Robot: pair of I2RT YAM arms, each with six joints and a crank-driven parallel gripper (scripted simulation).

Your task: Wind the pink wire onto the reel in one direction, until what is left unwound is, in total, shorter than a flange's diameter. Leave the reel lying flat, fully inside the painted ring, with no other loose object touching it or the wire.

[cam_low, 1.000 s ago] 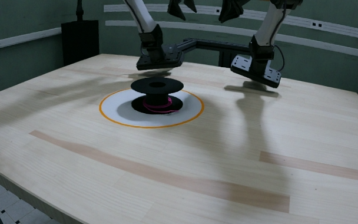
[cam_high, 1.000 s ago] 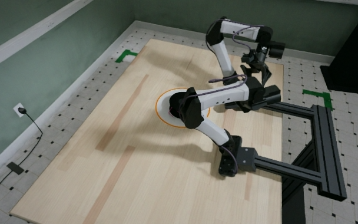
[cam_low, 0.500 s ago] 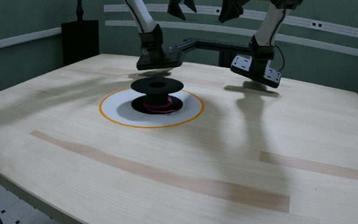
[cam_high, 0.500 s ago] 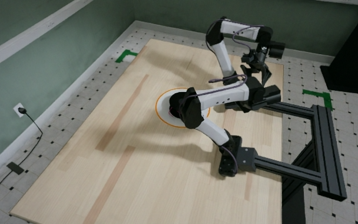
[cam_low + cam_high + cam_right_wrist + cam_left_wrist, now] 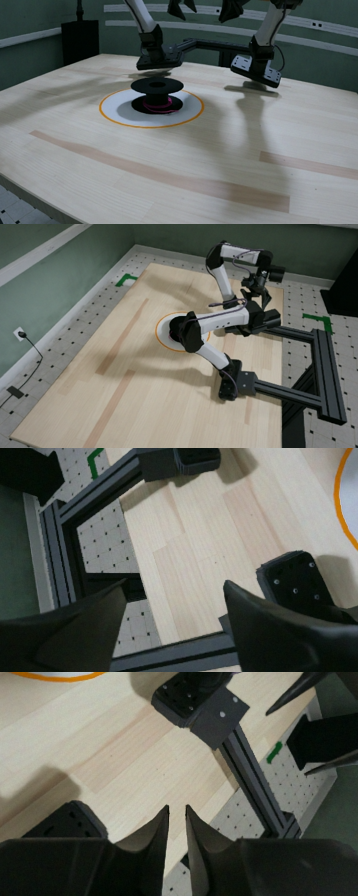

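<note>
The black reel point(image 5: 176, 322) point(image 5: 141, 86) lies flat on one flange, inside the orange painted ring point(image 5: 156, 332) point(image 5: 151, 127). The pink wire point(image 5: 157, 106) loops around the core low down, and a short end lies over the lower flange to near its edge. How many turns there are is too small to tell. My left gripper point(image 5: 222, 20) point(image 5: 177, 807) is empty, its fingertips a narrow gap apart, high above the table. My right gripper point(image 5: 252, 300) point(image 5: 191, 15) point(image 5: 176, 582) is wide open and empty, also high. Both are well away from the reel.
The left arm point(image 5: 216, 319) partly hides the reel and ring in the top view. The arm bases point(image 5: 159, 60) point(image 5: 257, 72) stand behind the ring, joined to a dark frame point(image 5: 327, 371). The wooden table point(image 5: 132, 401) shows no other loose object.
</note>
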